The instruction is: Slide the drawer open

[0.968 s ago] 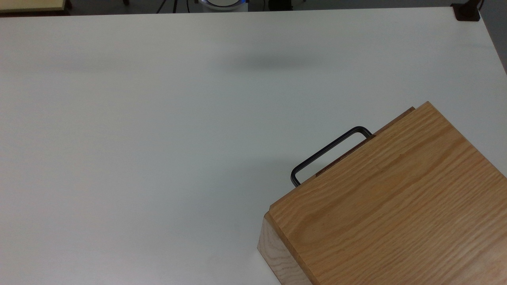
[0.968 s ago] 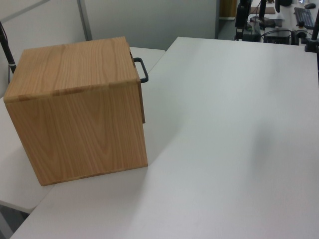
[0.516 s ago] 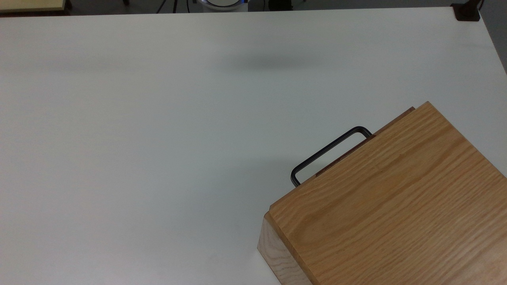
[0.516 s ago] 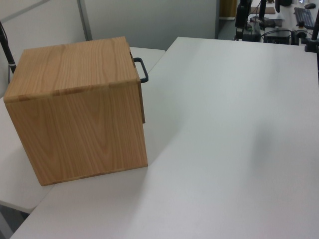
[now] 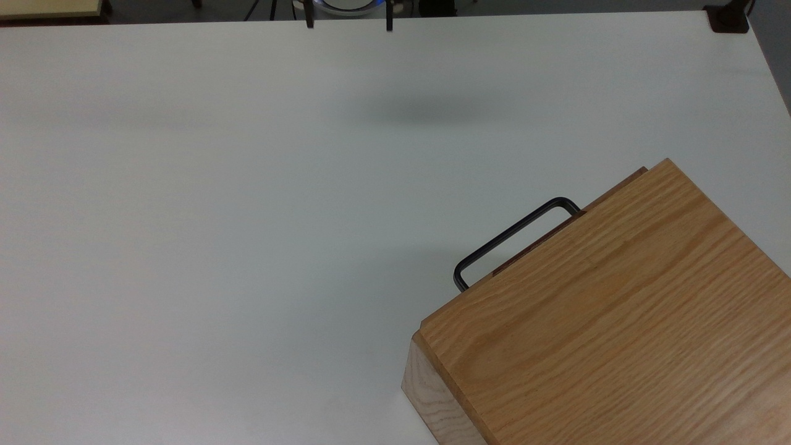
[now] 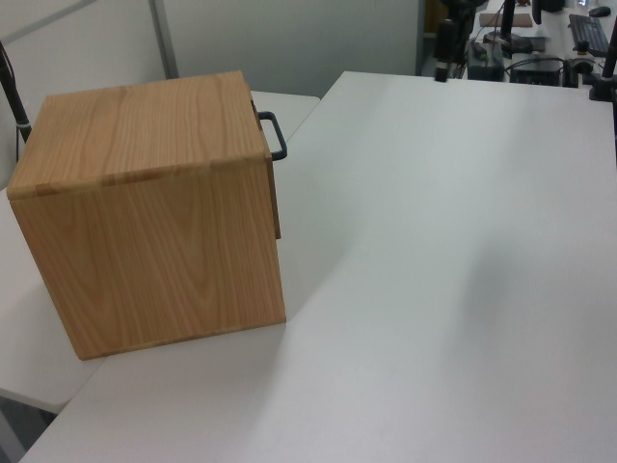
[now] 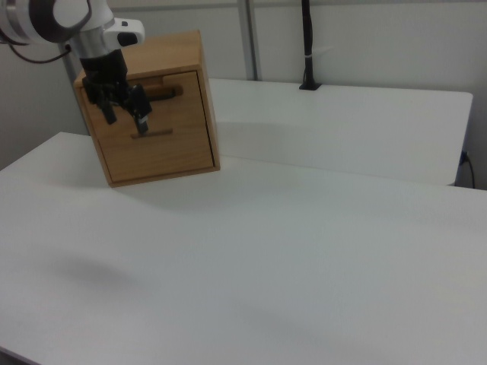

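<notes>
1. Oak cabinet point(image 5: 612, 315) sits on white table point(image 5: 247, 216), at the top view's lower right, the left view's left, the right view's upper left.
2. Drawer point(image 7: 156, 125) is shut in the cabinet; front panel about flush, only a thin edge past the top board in the top view.
3. Black bar handle point(image 5: 513, 238) sticks out from the front toward the top view's upper left; nothing touches it.
4. Gripper point(image 7: 123, 114) hangs in the air with its 2 fingers spread and nothing between them; in the right view it overlaps the cabinet front.
5. Top view: 2 dark fingertips point(image 5: 309, 23) at the top edge, well apart from the cabinet.
6. Left view: dark piece at the table's far edge, probably the gripper, hard to tell.
</notes>
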`<control>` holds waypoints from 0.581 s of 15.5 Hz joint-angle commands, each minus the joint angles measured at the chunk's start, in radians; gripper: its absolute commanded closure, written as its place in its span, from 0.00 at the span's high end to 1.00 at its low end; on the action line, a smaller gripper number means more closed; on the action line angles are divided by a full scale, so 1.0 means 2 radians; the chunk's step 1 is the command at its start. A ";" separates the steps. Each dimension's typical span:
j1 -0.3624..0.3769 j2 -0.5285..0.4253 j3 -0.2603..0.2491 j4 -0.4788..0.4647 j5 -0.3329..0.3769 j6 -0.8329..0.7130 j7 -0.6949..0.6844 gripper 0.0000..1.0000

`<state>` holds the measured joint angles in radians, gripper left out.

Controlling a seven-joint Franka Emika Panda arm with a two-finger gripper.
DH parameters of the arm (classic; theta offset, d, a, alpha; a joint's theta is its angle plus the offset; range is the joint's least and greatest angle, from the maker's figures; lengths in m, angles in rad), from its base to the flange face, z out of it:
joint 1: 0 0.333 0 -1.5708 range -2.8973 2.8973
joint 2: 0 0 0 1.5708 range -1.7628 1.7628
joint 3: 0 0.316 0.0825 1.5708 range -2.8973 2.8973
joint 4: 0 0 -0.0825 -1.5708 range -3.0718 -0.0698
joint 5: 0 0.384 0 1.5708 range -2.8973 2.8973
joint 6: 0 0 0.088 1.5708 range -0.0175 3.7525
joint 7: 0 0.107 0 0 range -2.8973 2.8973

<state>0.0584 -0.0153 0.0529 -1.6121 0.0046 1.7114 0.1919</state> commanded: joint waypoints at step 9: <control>0.041 0.128 0.006 0.009 0.053 0.390 0.498 0.44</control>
<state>0.1383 0.1857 0.0626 -1.6103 0.0753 2.3712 1.0633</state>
